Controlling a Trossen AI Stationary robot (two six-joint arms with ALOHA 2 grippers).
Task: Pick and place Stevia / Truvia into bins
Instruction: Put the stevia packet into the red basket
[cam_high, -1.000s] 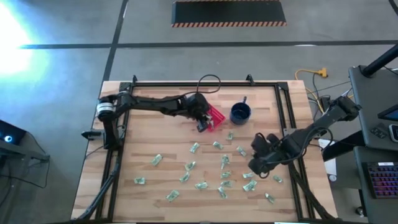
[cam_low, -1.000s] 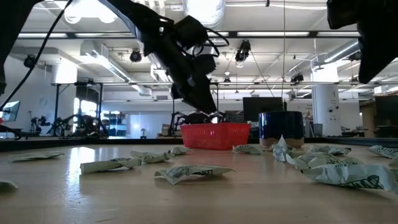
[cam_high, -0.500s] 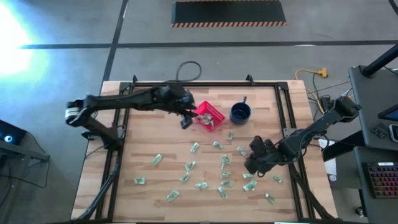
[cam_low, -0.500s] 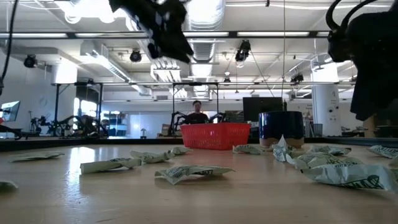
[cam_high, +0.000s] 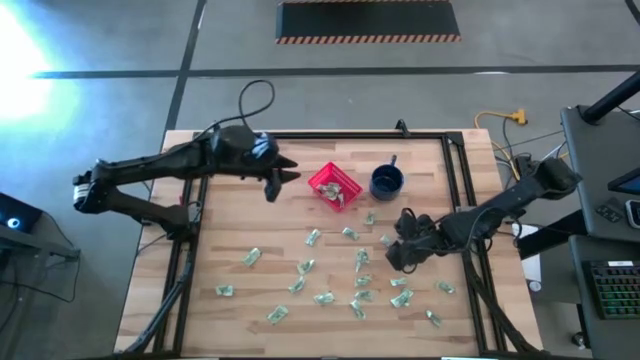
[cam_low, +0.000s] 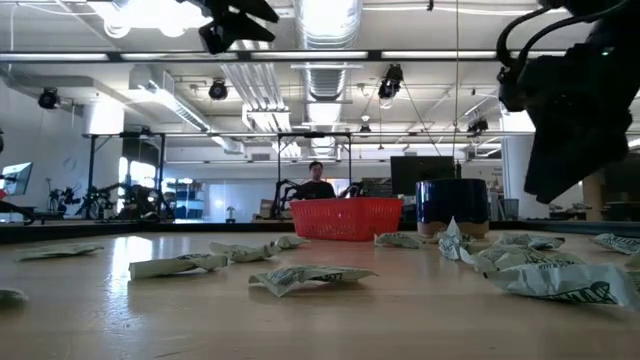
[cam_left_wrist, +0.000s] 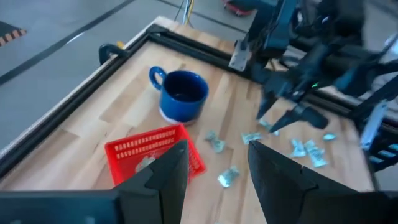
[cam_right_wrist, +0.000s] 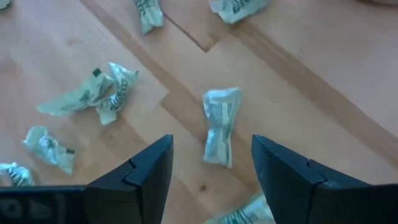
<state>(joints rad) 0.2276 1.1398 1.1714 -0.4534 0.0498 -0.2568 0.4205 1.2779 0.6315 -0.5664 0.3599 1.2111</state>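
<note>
Green-white sachet (cam_right_wrist: 220, 126) between right pincer (cam_right_wrist: 211, 165) fingers.

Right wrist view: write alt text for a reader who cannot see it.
The open right gripper hovers over a crumpled green-and-white sachet lying on the wooden table, framed between its dark fingers. More sachets lie scattered nearby.

The left gripper (cam_high: 281, 178) hangs beside the red basket (cam_high: 334, 186), apart from it; a blue mug (cam_high: 386, 181) sits just beside the basket; the right gripper (cam_high: 396, 252) hovers over the scattered sachets (cam_high: 324, 297) on the wooden table (cam_high: 225, 230).
</note>
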